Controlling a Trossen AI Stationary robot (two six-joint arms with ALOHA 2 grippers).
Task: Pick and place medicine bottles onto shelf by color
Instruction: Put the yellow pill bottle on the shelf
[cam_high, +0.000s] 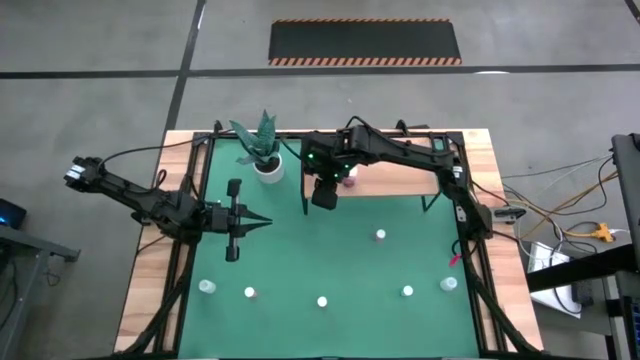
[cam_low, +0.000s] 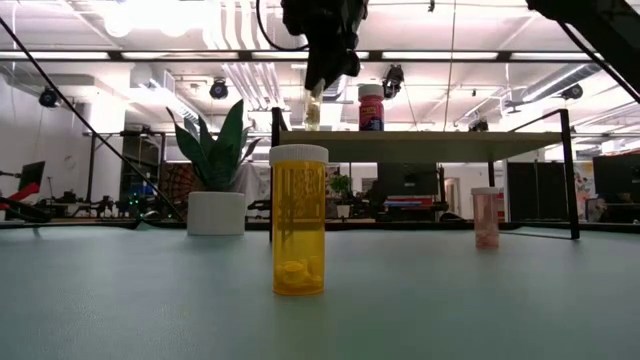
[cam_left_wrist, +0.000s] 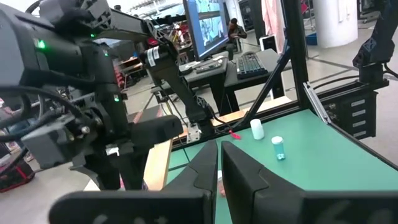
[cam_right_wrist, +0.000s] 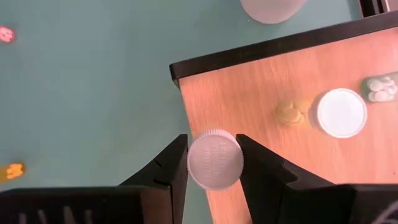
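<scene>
The left pincer (cam_high: 262, 222) hangs shut and empty over the green mat (cam_high: 330, 250) on the worktop's left side, fingers pressed together. Near the back, the potted plant (cam_high: 264, 150) stands just left of the shelf (cam_high: 400, 180). The right pincer (cam_right_wrist: 212, 158) is above the shelf's left end, its fingers partly spread and clamped on the white cap of a small bottle (cam_right_wrist: 214, 159). A magenta bottle (cam_low: 371, 107) already stands on the shelf. Other medicine bottles (cam_high: 322, 300) lie scattered along the mat's front, with a yellow one (cam_low: 298, 219) upright among them.
</scene>
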